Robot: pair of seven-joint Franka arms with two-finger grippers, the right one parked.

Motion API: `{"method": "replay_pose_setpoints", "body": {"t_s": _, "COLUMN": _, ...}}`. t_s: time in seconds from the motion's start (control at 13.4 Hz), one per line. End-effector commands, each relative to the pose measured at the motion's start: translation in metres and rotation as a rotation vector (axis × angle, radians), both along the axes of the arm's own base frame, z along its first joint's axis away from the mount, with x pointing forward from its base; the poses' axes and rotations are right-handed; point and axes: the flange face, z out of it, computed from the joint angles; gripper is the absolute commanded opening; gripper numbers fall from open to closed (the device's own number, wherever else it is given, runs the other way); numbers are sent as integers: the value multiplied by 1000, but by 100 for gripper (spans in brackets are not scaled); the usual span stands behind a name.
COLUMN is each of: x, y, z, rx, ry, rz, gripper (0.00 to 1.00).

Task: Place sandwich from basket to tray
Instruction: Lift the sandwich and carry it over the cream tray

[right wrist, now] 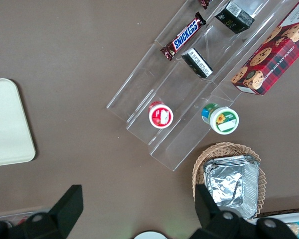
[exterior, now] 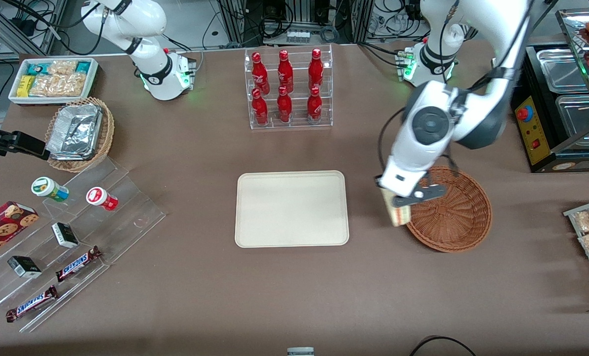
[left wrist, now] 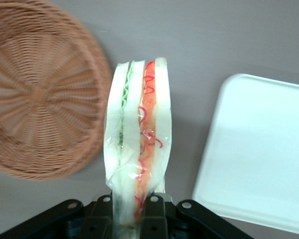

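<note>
Carrying the sandwich (left wrist: pixel 138 149), the gripper (exterior: pixel 404 203) hangs over the basket's rim, on the side nearest the tray (exterior: pixel 291 208). Its jaws are pinched on one end of the wrapped wedge, which the wrist view shows hanging clear above bare table, between the basket (left wrist: pixel 37 94) and the tray. So the pick looks done and the lift-out nearly so: the basket (exterior: pixel 448 209) shows only bare wicker where visible, and the sandwich is out of it. Left to do, judging by this, are the short carry sideways to the tray, the lowering onto its flat surface, and the release. The tray holds nothing yet.

Counted: one sandwich, one reddish basket, one cream tray. Elsewhere on the table stand six red bottles (exterior: pixel 285 88) in a clear rack, two Snickers bars (exterior: pixel 78 263) on clear steps, two small round tubs (exterior: pixel 50 189), one cookie box (exterior: pixel 3 226), and one lighter basket of foil containers (exterior: pixel 79 132).
</note>
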Motion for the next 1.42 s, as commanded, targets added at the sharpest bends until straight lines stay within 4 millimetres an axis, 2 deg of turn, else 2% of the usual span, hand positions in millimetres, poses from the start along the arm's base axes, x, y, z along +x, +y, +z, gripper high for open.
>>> {"method": "replay_pose_setpoints", "body": {"t_s": 0.0, "x": 12, "y": -67, "z": -15, "rx": -17, "ry": 0, "rz": -15, "gripper": 0}}
{"method": "replay_pose_setpoints", "body": {"t_s": 0.07, "x": 13, "y": -94, "z": -21, "rx": -29, "ry": -6, "rz": -15, "gripper": 0}}
{"method": "replay_pose_setpoints", "body": {"t_s": 0.3, "x": 14, "y": -147, "z": -47, "rx": -50, "ry": -4, "rz": -68, "gripper": 0}}
{"method": "replay_pose_setpoints", "body": {"t_s": 0.6, "x": 7, "y": -185, "z": -79, "rx": -56, "ry": 10, "rz": -142, "gripper": 0}}
{"method": "replay_pose_setpoints", "body": {"t_s": 1.05, "x": 8, "y": -185, "z": -112, "rx": -30, "ry": 40, "rz": -248, "gripper": 0}}
{"method": "replay_pose_setpoints", "body": {"t_s": 1.35, "x": 8, "y": -185, "z": -134, "rx": -28, "ry": 36, "rz": -250, "gripper": 0}}
